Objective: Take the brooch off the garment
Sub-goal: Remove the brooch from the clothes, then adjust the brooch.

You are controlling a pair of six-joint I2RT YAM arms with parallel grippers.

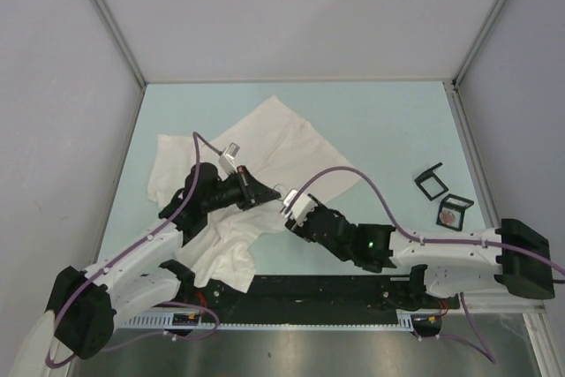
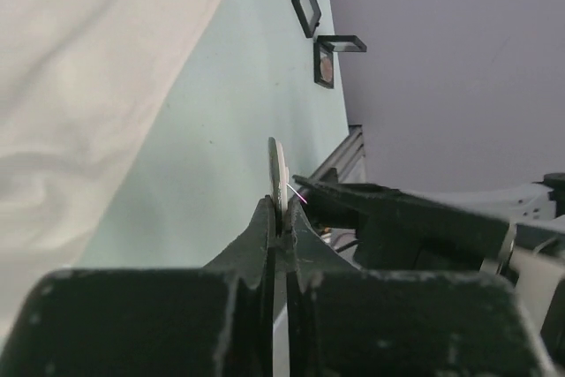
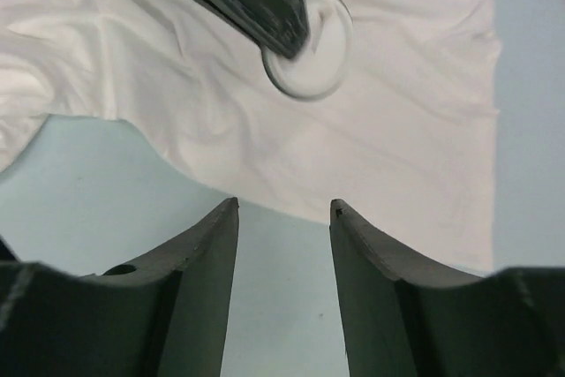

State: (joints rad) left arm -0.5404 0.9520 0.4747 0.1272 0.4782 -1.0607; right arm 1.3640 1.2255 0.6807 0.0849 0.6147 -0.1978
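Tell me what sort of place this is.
Probably a lab robot test cell: plain panel walls on metal framing enclose a pale table, and a left arm and right arm are bolted at its near edge.

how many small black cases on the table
2, both near the table's right edge: an open black frame, and, nearer the front, a black box holding something pinkish. The garment could hide more.

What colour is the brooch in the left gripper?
The brooch is whitish, much like the garment; right wrist view shows it best.
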